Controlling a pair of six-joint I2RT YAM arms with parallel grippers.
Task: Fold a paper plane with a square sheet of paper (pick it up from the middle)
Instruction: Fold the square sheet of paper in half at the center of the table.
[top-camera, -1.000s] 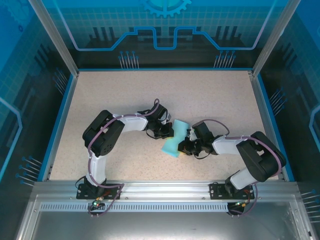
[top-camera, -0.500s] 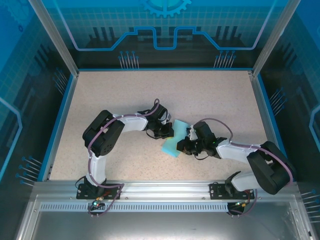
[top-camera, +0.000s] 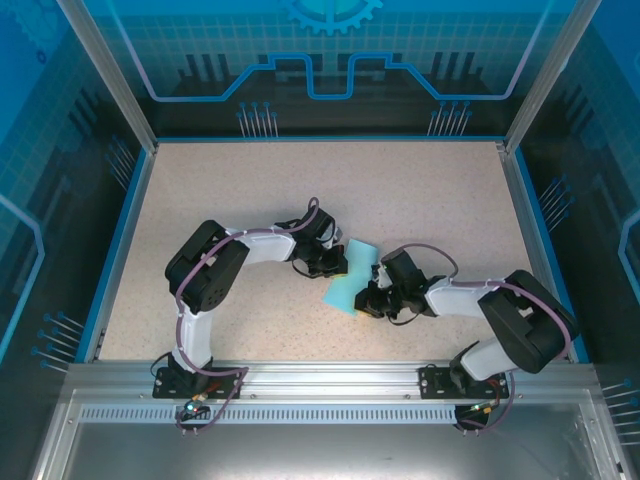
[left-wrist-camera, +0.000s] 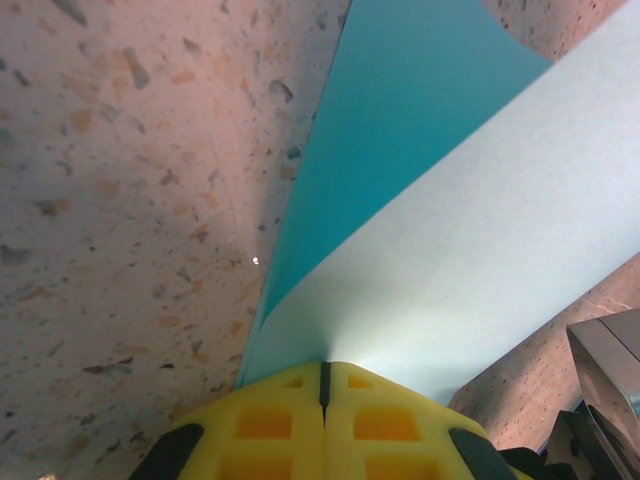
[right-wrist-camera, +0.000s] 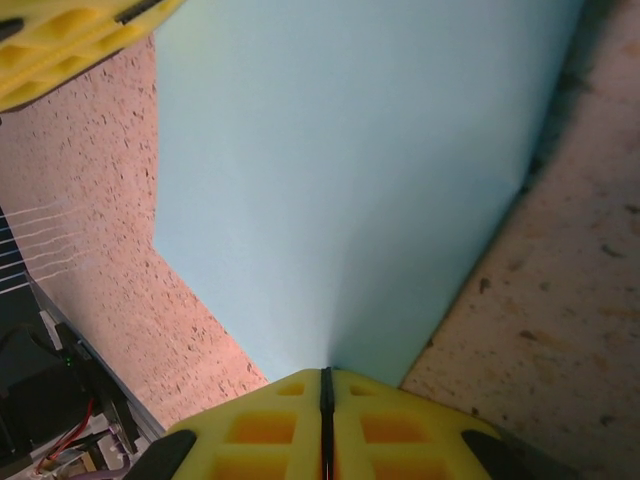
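1. Left tool (top-camera: 330, 263): you have it at the left edge of the square sheet of paper (top-camera: 344, 290). In the left wrist view its yellow fingers (left-wrist-camera: 265, 425) are pressed together with the sheet's edge coming straight out of the seam. Log it as pinching the sheet.
2. Sheet: it lies between your two tools, touching both, over the speckled worktop (top-camera: 250, 200). From above it narrows at the waist where the tools meet it. It widens again toward the far right and the near left.
3. Sheet layers: the left wrist view shows a paler face curving over a darker one below. That reads as a soft bend, not a pressed crease. You can't tell from these views whether the lower face rests flat on the worktop.
4. Right tool (top-camera: 368, 298): it is at the right edge of the sheet, opposite the left tool. The right wrist view shows its fingers (right-wrist-camera: 260, 430) closed tight with the sheet fanning out from between them. It is pinching the sheet too. One yellow finger of the left tool shows at the sheet's far corner in that view.
5. Progress, as a judgement: early. The sheet is held on both sides, and a first bend is started.
6. Left to do: no sharp centre crease shows, and no pointed nose or wings. You have yet to flatten this bend into a crease, fold the corners in and form the dart.
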